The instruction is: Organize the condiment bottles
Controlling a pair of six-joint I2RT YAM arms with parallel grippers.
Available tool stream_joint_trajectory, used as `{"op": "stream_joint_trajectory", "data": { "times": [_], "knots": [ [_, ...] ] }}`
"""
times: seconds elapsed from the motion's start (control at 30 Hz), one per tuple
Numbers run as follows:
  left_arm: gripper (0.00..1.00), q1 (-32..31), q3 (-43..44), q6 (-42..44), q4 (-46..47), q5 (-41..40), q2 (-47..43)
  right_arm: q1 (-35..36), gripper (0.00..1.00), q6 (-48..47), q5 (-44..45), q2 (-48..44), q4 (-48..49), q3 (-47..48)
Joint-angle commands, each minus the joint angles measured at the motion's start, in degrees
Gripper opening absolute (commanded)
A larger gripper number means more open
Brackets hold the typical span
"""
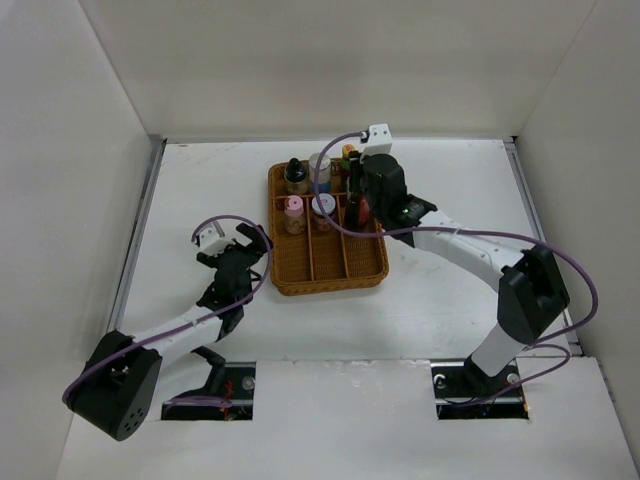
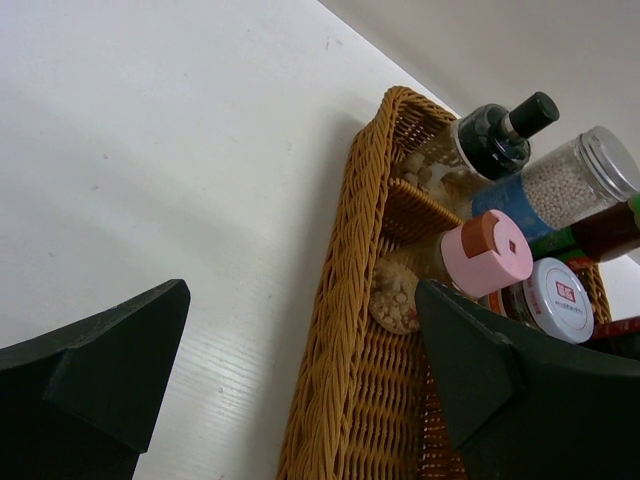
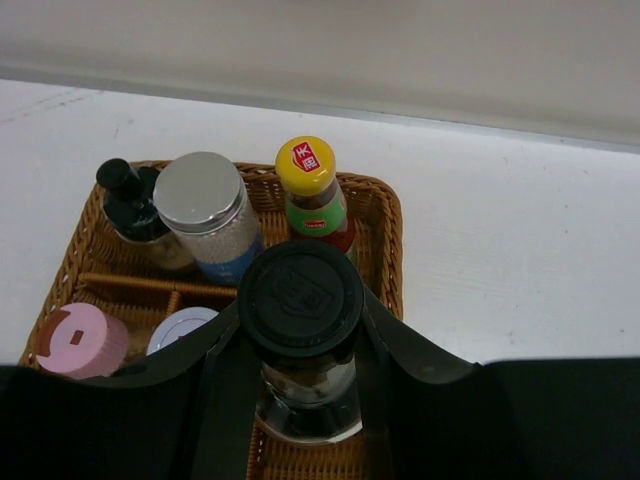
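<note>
One tall clear bottle (image 3: 300, 298), black-capped, sits clamped in the right pincer (image 3: 302, 372).

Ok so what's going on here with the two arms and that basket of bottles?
The right gripper is shut on the tall clear black-capped bottle, holding it upright in the right column of the wicker tray. Whether it rests on the bottom is unclear. Five other bottles already stand in the tray. The left gripper sits open and empty beside the tray's left side.

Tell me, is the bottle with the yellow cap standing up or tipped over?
Standing up. The yellow-capped bottle has its cap on top and its base down inside the wicker tray.
</note>
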Motion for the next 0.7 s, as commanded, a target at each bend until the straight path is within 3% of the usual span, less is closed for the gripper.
{"op": "stream_joint_trajectory", "data": {
  "times": [0.0, 0.43, 0.67],
  "knots": [
    [1.0, 0.4, -0.5, -0.7, 2.3, 0.3, -1.1, 0.0, 0.26, -0.2, 1.1, -1.0, 12.3, 5.8],
    [1.0, 0.6, -0.1, -0.7, 2.5, 0.2, -0.1, 1.1, 0.39, 0.5, 2.9, 3.3, 15.0, 0.8],
    [1.0, 0.7, -0.2, -0.7, 2.3, 0.0, -0.5, 1.1, 0.67, 0.7, 2.4, 2.1, 14.4, 0.4]
  ]
}}
